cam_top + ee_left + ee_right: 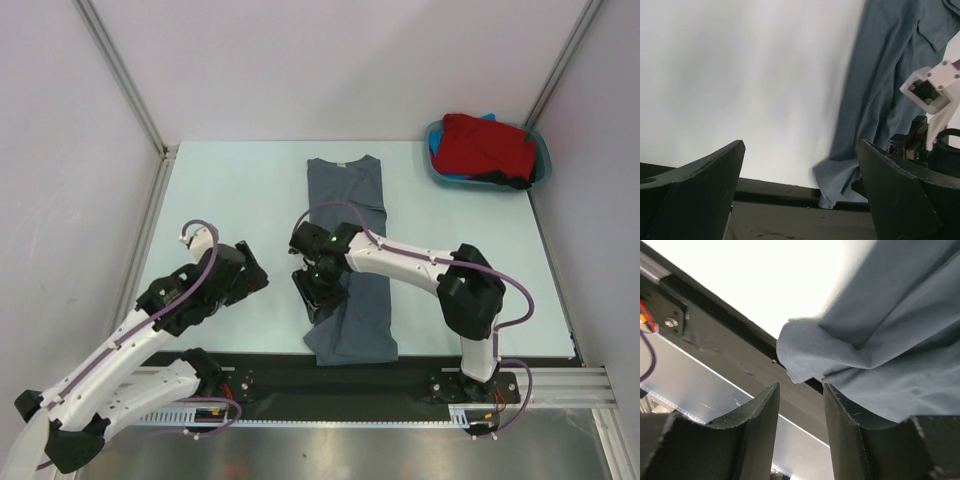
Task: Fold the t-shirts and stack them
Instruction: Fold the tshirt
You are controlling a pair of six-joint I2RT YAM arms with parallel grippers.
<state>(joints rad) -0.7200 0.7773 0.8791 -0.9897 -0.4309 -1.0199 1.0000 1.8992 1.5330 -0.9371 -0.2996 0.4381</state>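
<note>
A slate-grey t-shirt [350, 200] lies folded into a long narrow strip down the middle of the table, collar at the far end. Its near hem [800, 352] reaches over the table's front edge onto the black rail. My right gripper [318, 290] hovers over the strip's near left side. In the right wrist view the gripper [801, 386] is open with only a narrow gap and no cloth between the fingers. My left gripper [255, 275] stands wide open to the left of the grey shirt [880, 75], over bare table, holding nothing. A red t-shirt [487, 145] is bunched in the tub.
The teal tub [438, 168] sits at the back right corner, with blue and black cloth under the red shirt. A black rail [330, 380] runs along the near edge, with both arm bases on it. Grey walls close in the left, right and far sides.
</note>
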